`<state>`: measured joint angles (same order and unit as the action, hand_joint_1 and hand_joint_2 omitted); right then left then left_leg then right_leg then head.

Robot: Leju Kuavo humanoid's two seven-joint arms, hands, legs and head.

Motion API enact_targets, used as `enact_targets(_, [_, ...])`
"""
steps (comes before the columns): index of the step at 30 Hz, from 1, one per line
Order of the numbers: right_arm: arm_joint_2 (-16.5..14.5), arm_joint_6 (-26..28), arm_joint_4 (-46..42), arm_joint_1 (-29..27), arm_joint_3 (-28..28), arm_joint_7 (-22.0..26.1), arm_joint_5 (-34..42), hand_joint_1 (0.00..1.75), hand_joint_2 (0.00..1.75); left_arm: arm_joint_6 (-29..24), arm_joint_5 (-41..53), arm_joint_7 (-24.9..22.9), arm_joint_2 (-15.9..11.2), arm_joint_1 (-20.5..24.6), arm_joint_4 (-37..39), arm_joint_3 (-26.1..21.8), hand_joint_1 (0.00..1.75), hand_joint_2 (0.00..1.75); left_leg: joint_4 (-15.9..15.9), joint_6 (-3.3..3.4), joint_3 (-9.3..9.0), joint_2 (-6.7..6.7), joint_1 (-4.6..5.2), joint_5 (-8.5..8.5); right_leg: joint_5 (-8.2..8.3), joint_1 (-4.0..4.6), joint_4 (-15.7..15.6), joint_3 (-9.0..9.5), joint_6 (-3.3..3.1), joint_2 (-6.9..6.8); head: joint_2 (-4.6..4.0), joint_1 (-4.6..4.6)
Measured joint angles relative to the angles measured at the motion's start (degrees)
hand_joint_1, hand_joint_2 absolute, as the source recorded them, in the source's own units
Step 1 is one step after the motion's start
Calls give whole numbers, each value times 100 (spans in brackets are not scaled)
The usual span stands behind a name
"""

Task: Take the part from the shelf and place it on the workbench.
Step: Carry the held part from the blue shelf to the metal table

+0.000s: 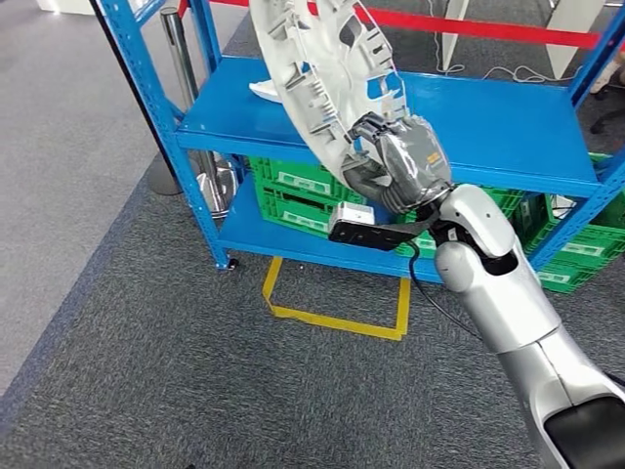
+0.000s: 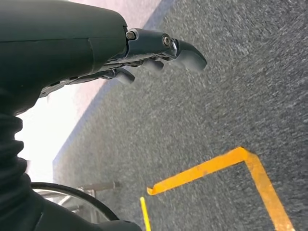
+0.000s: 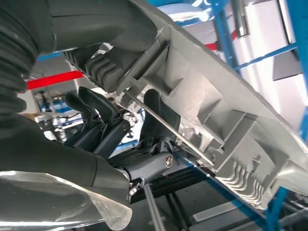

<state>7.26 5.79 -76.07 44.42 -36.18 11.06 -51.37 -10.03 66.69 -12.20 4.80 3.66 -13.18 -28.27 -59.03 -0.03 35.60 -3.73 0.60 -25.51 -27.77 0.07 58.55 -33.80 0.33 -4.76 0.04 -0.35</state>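
Note:
The part (image 1: 324,68) is a large white ribbed plastic panel with cut-outs. My right hand (image 1: 395,161) grips its lower edge and holds it tilted up in front of the blue shelf (image 1: 479,122), clear of the shelf board. In the right wrist view the part's grey ribbed underside (image 3: 218,110) runs across the picture, with my dark fingers (image 3: 101,120) curled under it and the thumb on top. My left hand (image 2: 145,53) hangs over the grey carpet with its fingers stretched out and nothing in them.
A small white piece (image 1: 266,91) lies on the shelf's upper board. Green crates (image 1: 295,191) stand on the lower board. A yellow tape square (image 1: 335,318) marks the carpet before the shelf. A red barrier band (image 1: 479,27) and a steel post (image 1: 181,59) stand behind.

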Motion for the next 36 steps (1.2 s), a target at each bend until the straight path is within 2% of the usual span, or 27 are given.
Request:
enact_targets(2, [0, 1, -2, 19, 3, 10, -7, 175, 175, -16, 0, 22, 2, 0, 0, -8, 0, 175, 34, 55, 27, 109, -3, 30, -15, 2, -2, -7, 49, -91, 0, 3])
enact_targets(4, [0, -1, -3, 50, 3, 26, -16, 175, 175, -33, 0, 54, 15, 1, 0, -20, 0, 175, 74, 124, 32, 225, -30, 74, -168, -17, 168, -94, 104, 62, 0, 8])
enact_targets(6, [0, -13, -4, 97, 1, 59, -22, 175, 175, -53, 0, 83, 23, 22, 0, -37, 0, 175, 92, 167, 42, 338, -49, 103, -507, -31, 790, -381, 133, 341, 0, 12])
enact_targets(7, [0, -24, -4, 117, -3, 80, -22, 175, 175, -61, 0, 92, 21, 37, 0, -44, 0, 175, 91, 177, 49, 402, -51, 109, -668, -31, 1189, -562, 135, 416, 0, 12])
enact_targets(8, [0, -36, -4, 128, -9, 95, -22, 175, 175, -67, 0, 97, 25, 49, 0, -48, 0, 175, 89, 180, 52, 469, -51, 112, -754, -30, 1494, -707, 137, 449, 0, 10])
enact_targets(9, [0, -46, -4, 135, -15, 107, -21, 175, 175, -69, 0, 98, 31, 56, 0, -50, 0, 175, 87, 179, 52, 540, -54, 115, -738, -31, 1615, -770, 137, 463, 0, 10])
enact_targets(10, [0, -52, -9, 141, -20, 112, -22, 175, 175, -70, 0, 98, 38, 59, 0, -53, 0, 175, 81, 175, 51, 615, -59, 118, -613, -33, 1512, -727, 135, 474, 0, 10])
enact_targets(11, [0, -56, -17, 151, -24, 115, -22, 175, 175, -71, 0, 98, 43, 61, 0, -57, 0, 175, 72, 168, 51, 689, -67, 120, -406, -44, 1193, -580, 135, 516, 0, 11])
enact_targets(13, [0, -60, -34, 179, -25, 117, -21, 175, 175, -74, 0, 98, 49, 69, 0, -67, 0, 175, 39, 131, 82, 828, -77, 126, -88, -93, 435, -208, 140, 779, 0, 9])
enact_targets(14, [0, -61, -41, 198, -26, 120, -20, 175, 175, -78, 0, 100, 49, 76, 0, -72, 0, 175, 23, 98, 118, 888, -81, 139, -27, -112, 190, -85, 138, 898, 0, 7])
enact_targets(15, [-1, -63, -50, 216, -31, 123, -19, 175, 175, -85, 0, 107, 49, 80, 0, -78, 0, 175, 16, 61, 158, 947, -86, 157, -36, -119, 87, -32, 131, 969, 0, 4])
enact_targets(17, [-2, -84, -72, 256, -56, 127, -14, 175, 175, -127, -8, 144, 45, 73, 0, -92, 0, 175, 18, -11, 217, 1062, -106, 193, -39, -117, 49, -14, 84, 876, 0, 4])
enact_targets(18, [-2, -108, -86, 280, -74, 126, -8, 175, 175, -165, -19, 172, 48, 66, 0, -102, 0, 175, -10, -43, 240, 1026, -101, 172, -29, -122, 33, -4, 52, 809, 0, -1])
enact_targets(20, [-2, -167, -121, 343, -107, 120, 15, 175, 175, -243, -43, 228, 55, 77, 0, -130, 0, 175, -339, -102, 393, 772, -87, -34, -14, -135, 3, 19, -14, 661, 0, -38])
enact_targets(21, [-2, -201, -141, 376, -120, 121, 25, 175, 175, -271, -48, 252, 63, 93, 0, -142, 0, 175, -677, -126, 540, 600, -82, -210, -17, -121, 2, 23, -33, 587, 0, -56])
enact_targets(22, [-2, -234, -162, 410, -133, 122, 31, 175, 175, -290, -50, 273, 67, 111, 0, -152, 0, 175, -1075, -143, 714, 501, -91, -387, -23, -110, 3, 26, -48, 511, 0, -67])
enact_targets(23, [-3, -269, -184, 441, -150, 124, 33, 175, 175, -305, -50, 292, 72, 124, 0, -159, 0, 175, -1411, -152, 858, 449, -99, -508, -30, -100, 3, 33, -56, 435, 0, -67])
enact_targets(24, [-4, -306, -207, 469, -169, 126, 33, 175, 175, -319, -50, 306, 75, 131, 0, -166, 0, 175, -1591, -152, 925, 425, -103, -533, -40, -92, 4, 43, -63, 361, 0, -67])
enact_targets(25, [-7, -334, -228, 494, -191, 126, 32, 175, 175, -329, -50, 317, 77, 134, 0, -173, 0, 175, -1549, -143, 888, 412, -103, -453, -51, -86, 4, 57, -67, 295, 0, -68])
enact_targets(26, [-11, -356, -248, 517, -214, 123, 32, 175, 175, -338, -50, 330, 75, 135, 0, -180, 0, 175, -1290, -122, 748, 386, -97, -285, -64, -80, 4, 76, -67, 233, 0, -68])
enact_targets(28, [-18, -387, -283, 572, -260, 108, 44, 175, 175, -368, -50, 371, 72, 144, 0, -190, 0, 175, -514, -49, 356, 177, -34, 52, -98, -56, 7, 105, -45, 129, 0, -71])
enact_targets(30, [-18, -408, -311, 638, -307, 82, 67, 175, 175, -436, -46, 423, 72, 174, 0, -202, 0, 175, -52, 28, 151, -3, 38, 144, -123, -21, 8, 104, -3, 30, 0, -69])
enact_targets(31, [-17, -417, -320, 671, -334, 73, 79, 175, 175, -478, -43, 445, 72, 187, 0, -213, 0, 175, -5, 52, 144, 2, 60, 121, -131, -6, 3, 103, 18, -28, 0, -69])
enact_targets(32, [-17, -429, -327, 701, -363, 66, 93, 175, 175, -516, -39, 465, 72, 196, 0, -223, 0, 175, 21, 78, 147, 66, 58, 122, -140, -6, -5, 113, 41, -90, 0, -66])
enact_targets(33, [-17, -442, -332, 724, -395, 63, 108, 175, 175, -550, -33, 489, 77, 195, 0, -232, 0, 175, 47, 102, 138, 130, 48, 134, -180, -14, 11, 111, 64, -87, 0, -66])
enact_targets(34, [-17, -454, -335, 743, -425, 63, 125, 175, 175, -576, -25, 519, 83, 198, 0, -237, 0, 175, 71, 131, 125, 192, 35, 146, -259, -24, 95, 76, 80, -8, 0, -64])
enact_targets(36, [-15, -468, -336, 768, -478, 65, 149, 175, 175, -624, -7, 596, 97, 221, 0, -239, 0, 175, 107, 187, 103, 315, 6, 168, -556, -40, 633, -183, 96, 287, 0, -47])
